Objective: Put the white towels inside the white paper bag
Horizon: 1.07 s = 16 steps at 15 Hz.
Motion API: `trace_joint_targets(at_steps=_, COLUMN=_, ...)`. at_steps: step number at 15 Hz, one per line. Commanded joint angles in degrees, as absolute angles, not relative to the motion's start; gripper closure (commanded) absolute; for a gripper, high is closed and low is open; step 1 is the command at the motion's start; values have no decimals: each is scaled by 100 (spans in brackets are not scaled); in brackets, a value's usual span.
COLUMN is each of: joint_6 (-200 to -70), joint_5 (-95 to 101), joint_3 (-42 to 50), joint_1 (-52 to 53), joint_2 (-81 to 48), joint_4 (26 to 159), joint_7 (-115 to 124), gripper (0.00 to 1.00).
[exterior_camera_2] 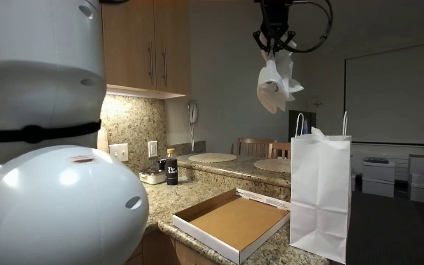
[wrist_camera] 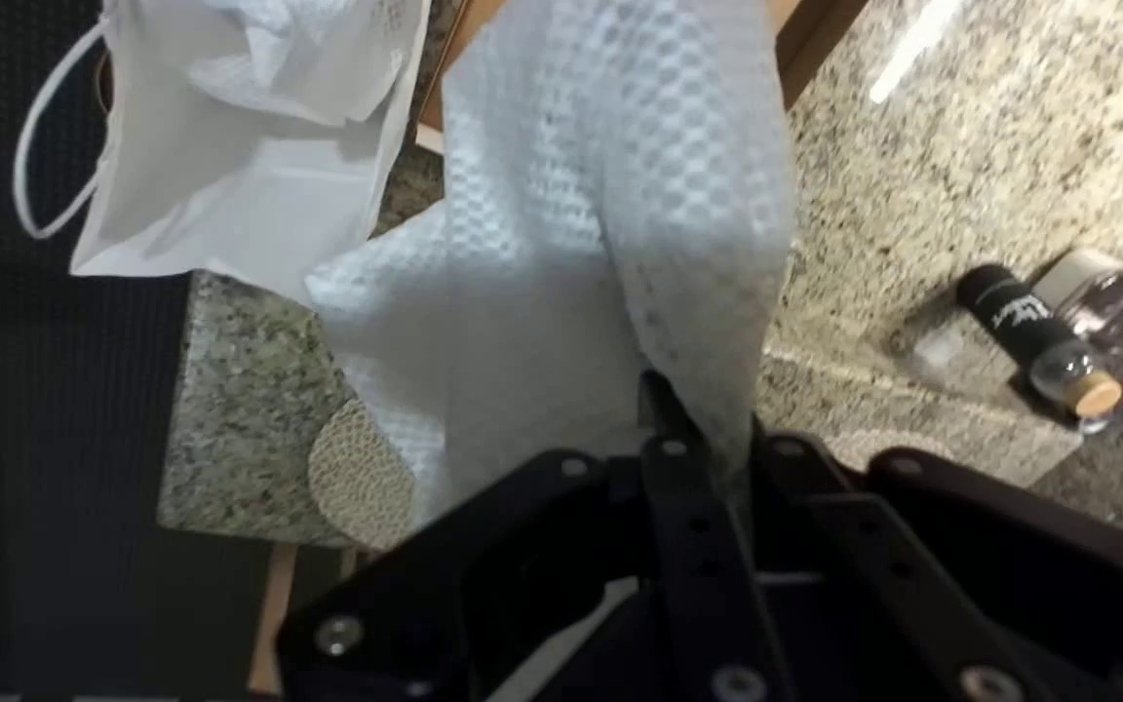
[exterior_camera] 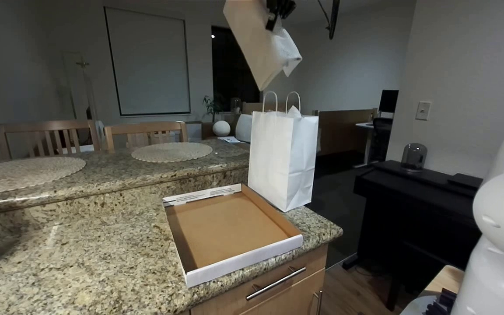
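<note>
Honeycomb-patterned white towel, white paper bag, black claw, speckled beige countertop

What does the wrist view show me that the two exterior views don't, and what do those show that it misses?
Only the wrist view looks down into the white paper bag, where rumpled white cloth lies. Only the exterior views show the robot's white arm and the large pale wall panel. All three share the bag itself, the cardboard tray, and the hand, shut on a white towel.
</note>
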State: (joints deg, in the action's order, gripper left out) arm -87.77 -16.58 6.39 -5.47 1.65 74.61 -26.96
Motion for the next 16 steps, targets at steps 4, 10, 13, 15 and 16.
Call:
trace_joint_targets(at_steps=4, joint_6=-9400, joint_5=-2947, joint_3=1275, joint_1=-1053, joint_2=-638, joint_4=6849, joint_7=-3067, gripper=98)
trace_joint_targets(at_steps=10, joint_6=-9427, joint_5=-2862, joint_3=1402, joint_1=-1140, joint_2=-1587, joint_4=6162, joint_7=-2922, gripper=98)
trace_joint_targets(at_steps=13, joint_6=-9486, joint_5=-2634, joint_3=1422, joint_1=-1051, joint_2=-1964, joint_4=5966, joint_7=-2854, gripper=98)
trace_joint_targets(at_steps=15, joint_6=-9455, joint_5=-2494, joint_3=1437, joint_1=-1032, joint_2=-2087, joint_4=5977, joint_7=-2986, gripper=98)
trace_joint_targets(at_steps=16, joint_6=-9478, joint_5=-2399, joint_3=1443, joint_1=-1015, joint_2=-2081, joint_4=6073, joint_7=-3087, gripper=98)
